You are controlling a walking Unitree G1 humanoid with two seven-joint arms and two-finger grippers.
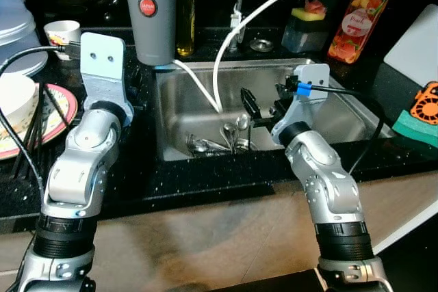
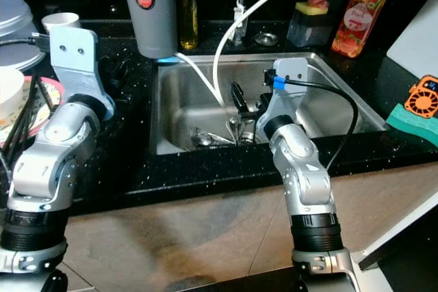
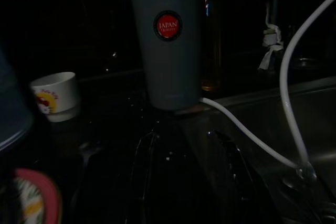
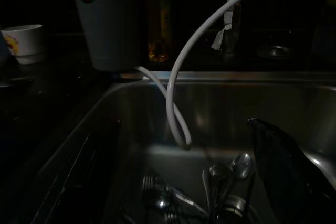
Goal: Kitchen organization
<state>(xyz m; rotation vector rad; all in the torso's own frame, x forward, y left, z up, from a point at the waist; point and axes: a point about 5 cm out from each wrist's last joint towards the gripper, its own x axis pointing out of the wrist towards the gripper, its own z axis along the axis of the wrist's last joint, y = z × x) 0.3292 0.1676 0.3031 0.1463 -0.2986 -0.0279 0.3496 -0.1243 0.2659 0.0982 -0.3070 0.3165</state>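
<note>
I hold my right gripper (image 1: 262, 109), fingers apart and empty, well above the cutlery (image 1: 226, 140) in the sink (image 1: 171, 111), drawing back next.

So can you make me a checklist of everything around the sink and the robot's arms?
Surface: black speckled counter around a steel sink.
Job's things: spoons and forks lying at the sink bottom.
Clutter: grey canister at the sink's back left corner; cup, bowl and plate on the left; soap bottle and sponges behind; green sponge on the right.
End effectors: right end effector over the sink, open, holding nothing; left end effector low over the counter before the canister, open.
Cables: white hoses into the sink; black cables on both arms.
Surroundings: tap, dark back wall.
</note>
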